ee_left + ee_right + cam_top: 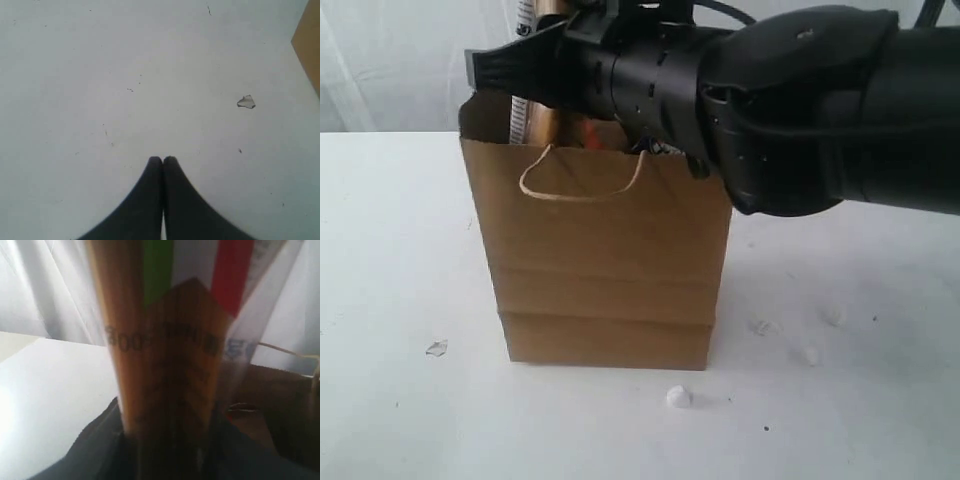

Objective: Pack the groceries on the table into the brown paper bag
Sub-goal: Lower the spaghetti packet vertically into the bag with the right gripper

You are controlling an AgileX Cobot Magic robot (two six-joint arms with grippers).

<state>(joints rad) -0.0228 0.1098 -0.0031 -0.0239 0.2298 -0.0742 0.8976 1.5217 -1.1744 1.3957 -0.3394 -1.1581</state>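
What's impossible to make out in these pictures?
Inside of the brown paper bag: exterior view, hidden by its front wall and the right arm over its mouth.
Spaghetti packet: right wrist view, print blurred, top cut off by the edge.
Left wrist view: only the bag's corner shows.

Looks like a robot lab's staged bench: bare white tabletop (400, 420) — pale draped sheeting (390, 60) hung along the far side.

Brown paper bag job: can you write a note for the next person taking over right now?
Left gripper: shut, empty, above the table.
Right gripper: shut on the spaghetti packet, upright, lower end inside the paper bag.
Done: no other groceries visible on the table.
Left: probably release the spaghetti and lift clear; bag contents mostly hidden.
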